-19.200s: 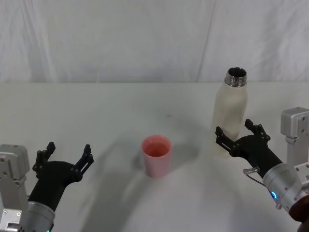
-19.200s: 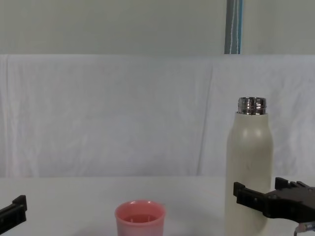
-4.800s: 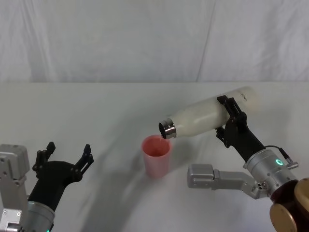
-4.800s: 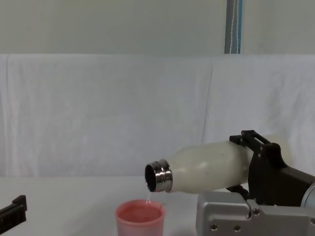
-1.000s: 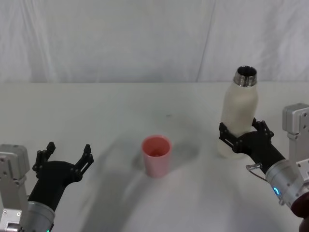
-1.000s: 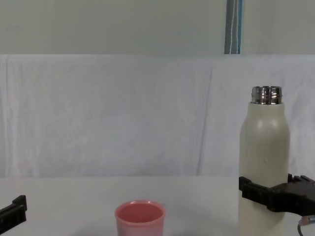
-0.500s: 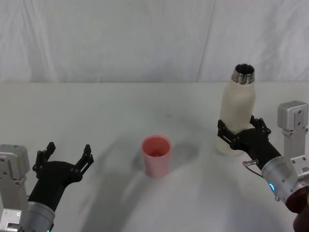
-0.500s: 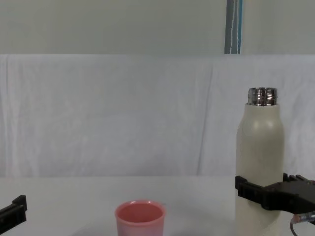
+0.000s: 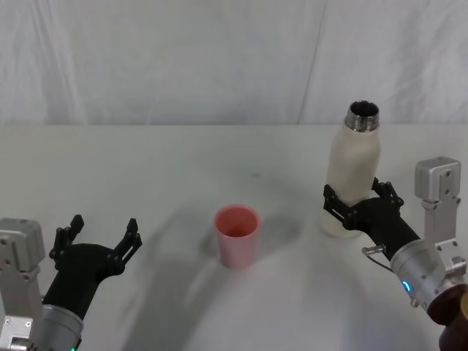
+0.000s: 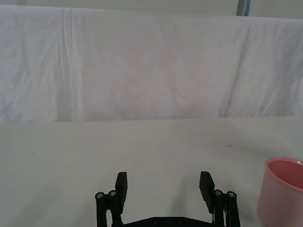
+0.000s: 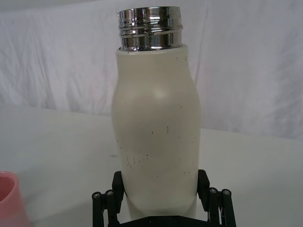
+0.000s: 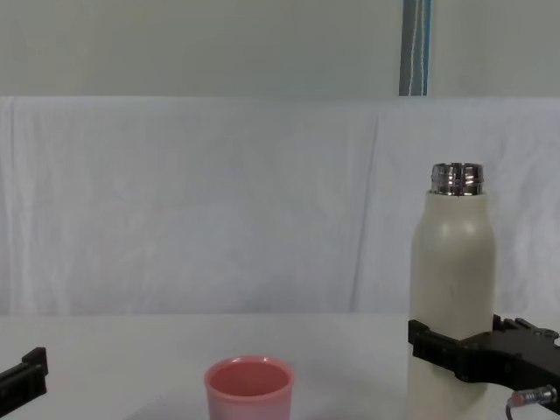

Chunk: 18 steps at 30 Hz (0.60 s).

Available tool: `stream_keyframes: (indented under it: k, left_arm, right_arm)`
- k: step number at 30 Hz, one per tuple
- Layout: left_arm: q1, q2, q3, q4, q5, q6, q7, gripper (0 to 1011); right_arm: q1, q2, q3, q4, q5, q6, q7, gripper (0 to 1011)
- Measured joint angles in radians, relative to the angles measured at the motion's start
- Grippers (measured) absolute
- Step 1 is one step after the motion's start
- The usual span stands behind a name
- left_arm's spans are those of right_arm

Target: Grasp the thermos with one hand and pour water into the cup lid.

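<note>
The cream-white thermos (image 9: 353, 164) stands upright at the right of the table, its steel neck open at the top. My right gripper (image 9: 358, 201) is shut on its lower body, one finger on each side; the right wrist view shows the thermos (image 11: 156, 127) pinched between the gripper's (image 11: 161, 182) black fingers. The pink cup lid (image 9: 236, 235) sits upright at mid-table, well left of the thermos. The chest view has the thermos (image 12: 451, 280) on the right and the cup lid (image 12: 248, 389) low in the middle. My left gripper (image 9: 104, 228) rests open at the near left, holding nothing.
The table top is bare and white and a white cloth backdrop (image 9: 183, 58) hangs behind it. In the left wrist view the cup lid (image 10: 283, 191) lies ahead of and to one side of the open left gripper (image 10: 163, 182).
Over the last second my right gripper has shifted the upright thermos a little left, toward the cup lid. The left arm and the cup lid have not moved.
</note>
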<state>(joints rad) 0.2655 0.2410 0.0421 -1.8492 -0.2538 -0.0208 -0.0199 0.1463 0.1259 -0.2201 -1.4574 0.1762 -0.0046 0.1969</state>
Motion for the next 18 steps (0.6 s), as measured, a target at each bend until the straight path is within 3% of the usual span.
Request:
stream_keyframes:
  k: [18]
  left_arm:
    - [0.000, 0.000, 0.000, 0.000, 0.000, 0.000, 0.000, 1001]
  right_arm:
    - [0.000, 0.000, -0.009, 0.005, -0.001, 0.000, 0.001, 950]
